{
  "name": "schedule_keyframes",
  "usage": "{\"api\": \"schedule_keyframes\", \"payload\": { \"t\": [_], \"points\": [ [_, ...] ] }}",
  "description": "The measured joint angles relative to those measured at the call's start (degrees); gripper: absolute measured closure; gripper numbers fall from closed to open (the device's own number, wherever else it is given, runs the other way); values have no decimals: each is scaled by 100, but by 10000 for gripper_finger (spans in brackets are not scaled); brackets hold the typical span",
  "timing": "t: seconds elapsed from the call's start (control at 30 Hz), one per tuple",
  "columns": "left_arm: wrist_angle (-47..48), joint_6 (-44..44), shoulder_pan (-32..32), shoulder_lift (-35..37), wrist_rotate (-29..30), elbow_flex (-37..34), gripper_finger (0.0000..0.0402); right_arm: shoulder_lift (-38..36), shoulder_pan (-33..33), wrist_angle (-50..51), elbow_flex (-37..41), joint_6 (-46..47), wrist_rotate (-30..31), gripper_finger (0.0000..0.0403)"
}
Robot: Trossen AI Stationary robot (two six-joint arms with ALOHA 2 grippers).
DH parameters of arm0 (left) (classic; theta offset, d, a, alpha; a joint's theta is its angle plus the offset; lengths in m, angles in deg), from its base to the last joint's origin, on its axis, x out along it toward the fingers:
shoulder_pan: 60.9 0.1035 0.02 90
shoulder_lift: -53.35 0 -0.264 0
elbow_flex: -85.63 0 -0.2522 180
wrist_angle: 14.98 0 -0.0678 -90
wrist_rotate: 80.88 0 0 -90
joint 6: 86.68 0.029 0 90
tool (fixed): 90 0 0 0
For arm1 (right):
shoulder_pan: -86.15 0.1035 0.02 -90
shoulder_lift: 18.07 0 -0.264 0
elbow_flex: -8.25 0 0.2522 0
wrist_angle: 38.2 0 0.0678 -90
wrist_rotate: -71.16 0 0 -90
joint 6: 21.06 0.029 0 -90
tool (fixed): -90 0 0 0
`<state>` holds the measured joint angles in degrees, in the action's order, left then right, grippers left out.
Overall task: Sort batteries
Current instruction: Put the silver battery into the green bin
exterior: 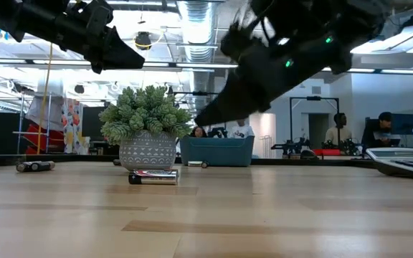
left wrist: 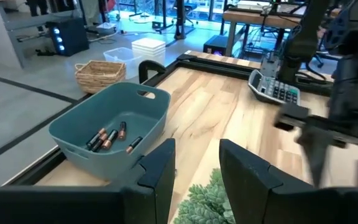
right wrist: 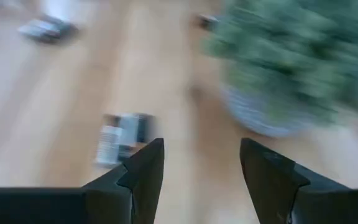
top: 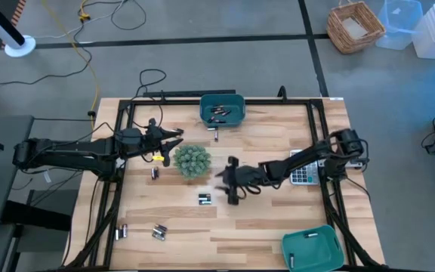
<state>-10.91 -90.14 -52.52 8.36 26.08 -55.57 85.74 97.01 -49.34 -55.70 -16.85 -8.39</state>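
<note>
Listing one wooden table (top: 278, 227) with a black frame, holding the following.

Right gripper (right wrist: 201, 168): hangs above the middle of the table, just right of the plant; fingers apart, nothing between them. A pair of batteries (right wrist: 122, 138) lies on the wood just ahead of it.

Left gripper (left wrist: 194, 168): hangs over the left half of the table, just above the plant's left edge; fingers apart with a gap between them, nothing held.

Potted plant (top: 192, 161): green, in a patterned grey pot, upright near the table's centre.

Far bin (top: 223, 110): teal, at the far edge near the middle; several batteries (left wrist: 107, 138) lie inside, dark with copper ends.

Near bin (top: 317, 248): teal, at the near right corner; at least one battery shows inside.

Loose batteries on the wood: two (top: 216, 135) just in front of the far bin; two (top: 155, 173) left of the plant; the pair (top: 205, 199) near the centre, in front of the plant; three (top: 158, 232) toward the near left; two (top: 121, 231) at the near left edge.

Calculator (top: 303, 168): grey, on the right side, partly under the right arm.

Small yellow tag (top: 157, 158): on the left gripper.

Wicker basket (top: 355, 26): on the floor beyond the table, far right.
</note>
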Motion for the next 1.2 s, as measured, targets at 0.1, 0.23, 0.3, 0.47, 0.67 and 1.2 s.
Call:
{"api": "schedule_keyframes", "payload": {
  "t": [0.1,0.23,0.3,0.47,0.67,1.2],
  "points": [
    [80,44,-2,1,-48,0,283,0,256,-185,-31,157,-50,179],
    [401,56,0,0,-49,0,283,10,525,-168,-156,335,-23,179],
    [456,59,-1,0,-49,0,283,78,606,-194,-285,427,-10,179],
    [511,60,-128,2,-49,0,283,624,780,-47,-811,457,146,185],
    [598,66,-350,1,-55,-2,283,1260,878,-46,-1446,483,275,199],
    [480,99,-532,0,-56,-2,283,1740,906,620,-1840,793,330,203]
  ]
}}
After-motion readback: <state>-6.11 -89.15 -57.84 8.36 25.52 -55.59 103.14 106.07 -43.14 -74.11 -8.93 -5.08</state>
